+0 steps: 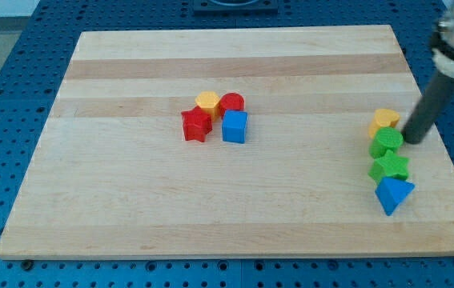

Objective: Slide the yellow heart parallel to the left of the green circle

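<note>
The yellow heart (pixel 384 121) lies near the board's right edge, touching the upper side of the green circle (pixel 386 143). My tip (pixel 411 140) is just right of the green circle and below-right of the yellow heart, close to both; I cannot tell if it touches them. The rod slants up to the view's top right.
A green star (pixel 391 166) and a blue triangle (pixel 393 194) continue the column below the circle. Mid-board is a cluster: yellow hexagon (pixel 207 102), red circle (pixel 232 104), red star (pixel 196 126), blue cube (pixel 235 126). The wooden board's right edge (pixel 443 136) is close.
</note>
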Robot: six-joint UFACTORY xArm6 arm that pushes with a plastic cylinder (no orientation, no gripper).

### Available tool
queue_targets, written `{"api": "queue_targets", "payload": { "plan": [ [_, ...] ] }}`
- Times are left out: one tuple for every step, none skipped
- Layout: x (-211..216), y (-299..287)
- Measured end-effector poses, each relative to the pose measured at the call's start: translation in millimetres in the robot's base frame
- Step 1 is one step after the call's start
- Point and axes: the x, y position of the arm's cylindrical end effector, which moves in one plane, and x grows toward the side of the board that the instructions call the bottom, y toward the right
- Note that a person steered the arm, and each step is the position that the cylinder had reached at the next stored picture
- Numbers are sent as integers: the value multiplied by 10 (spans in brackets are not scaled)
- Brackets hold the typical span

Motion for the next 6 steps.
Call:
{"api": "queue_targets", "payload": {
  "plan": [
    [-94, -485],
    [-96, -561],
    [-133, 33],
    [-203, 310],
    [-212, 307],
    [-513, 69]
  ]
}}
